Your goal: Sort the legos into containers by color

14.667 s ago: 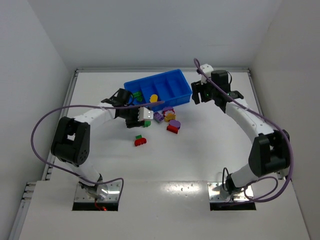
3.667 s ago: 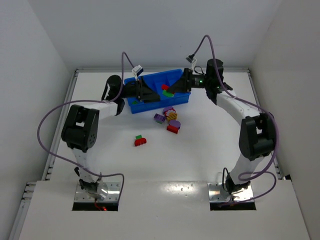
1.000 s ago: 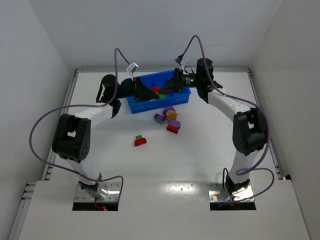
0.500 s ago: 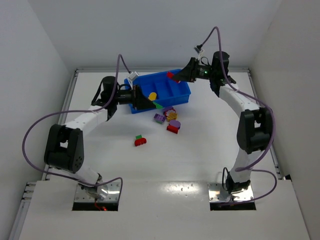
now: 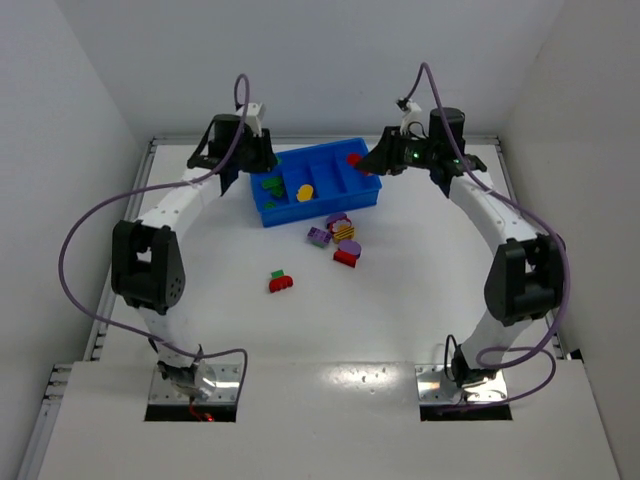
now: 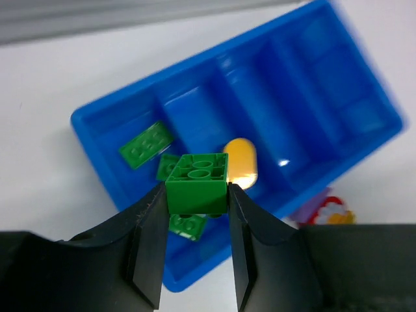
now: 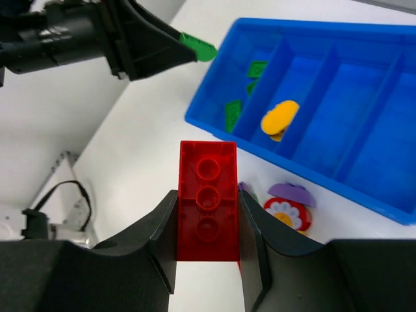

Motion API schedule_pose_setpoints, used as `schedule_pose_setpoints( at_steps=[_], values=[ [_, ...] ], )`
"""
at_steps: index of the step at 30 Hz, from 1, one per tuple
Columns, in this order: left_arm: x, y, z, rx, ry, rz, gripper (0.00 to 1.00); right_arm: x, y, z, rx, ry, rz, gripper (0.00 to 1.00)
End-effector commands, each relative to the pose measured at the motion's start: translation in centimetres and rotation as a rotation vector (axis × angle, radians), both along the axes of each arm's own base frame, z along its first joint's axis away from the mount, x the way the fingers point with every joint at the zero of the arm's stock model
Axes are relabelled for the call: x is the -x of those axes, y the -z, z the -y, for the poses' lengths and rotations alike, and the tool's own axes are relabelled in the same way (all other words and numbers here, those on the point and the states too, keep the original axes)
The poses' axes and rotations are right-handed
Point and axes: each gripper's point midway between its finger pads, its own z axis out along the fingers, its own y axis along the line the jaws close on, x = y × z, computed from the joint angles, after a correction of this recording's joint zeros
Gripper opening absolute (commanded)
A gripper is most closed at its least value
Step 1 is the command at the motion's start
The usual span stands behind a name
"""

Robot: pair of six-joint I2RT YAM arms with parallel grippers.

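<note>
My left gripper (image 6: 197, 195) is shut on a green lego (image 6: 197, 182) and hangs above the left end of the blue tray (image 6: 88, 140). Below it, the leftmost container holds green legos (image 6: 145, 144). The container beside it holds a yellow piece (image 6: 240, 162). My right gripper (image 7: 208, 227) is shut on a long red lego (image 7: 208, 195). From above, that red lego (image 5: 353, 158) sits over the right end of the tray (image 5: 322, 209), with the right gripper (image 5: 364, 163) to the right of it. The left gripper (image 5: 262, 163) is at the tray's left end.
Loose legos lie on the table in front of the tray: a purple one (image 5: 318, 236), a striped yellow one (image 5: 343, 229), a red one (image 5: 345, 258), and a red-and-green one (image 5: 281, 281) farther forward. White walls enclose the table.
My left gripper has swung with the green lego from the tray's front edge to above its left end. The right gripper has risen with the red lego over the right end.
</note>
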Motion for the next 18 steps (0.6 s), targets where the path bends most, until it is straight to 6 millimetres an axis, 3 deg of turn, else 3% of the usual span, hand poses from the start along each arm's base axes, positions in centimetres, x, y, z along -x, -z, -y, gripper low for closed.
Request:
schedule_pose_setpoints(
  at_steps=[1, 8, 10, 12, 13, 16, 18],
  values=[
    [-0.3, 3.5, -1.3, -0.135, -0.094, -0.096, 0.09, -0.4, -0.1, 1.5, 0.069, 0.044, 0.055, 0.0],
    [-1.1, 6.9, -2.1, -0.185, -0.133, -0.155, 0.1, -0.6, -0.3, 1.9, 0.074, 0.051, 0.062, 0.0],
    [-1.3, 7.3, -2.6, -0.211, -0.15, -0.161, 0.16, -0.7, 0.1, 1.9, 0.075, 0.051, 0.053, 0.0],
    [-1.3, 8.2, -2.5, -0.218, -0.149, -0.181, 0.26, -1.0, 0.1, 2.2, 0.072, 0.051, 0.05, 0.0],
    [-1.5, 7.7, -2.5, -0.217, -0.149, -0.177, 0.41, -1.3, 0.3, 2.1, 0.072, 0.051, 0.047, 0.0],
    [-1.3, 8.1, -1.6, -0.211, -0.122, -0.188, 0.69, -2.0, 1.0, 2.0, 0.079, 0.048, 0.042, 0.0],
    [-1.2, 8.1, -1.2, -0.198, -0.103, -0.191, 0.71, -2.7, 1.5, 2.2, 0.089, 0.064, 0.036, 0.0]
  ],
)
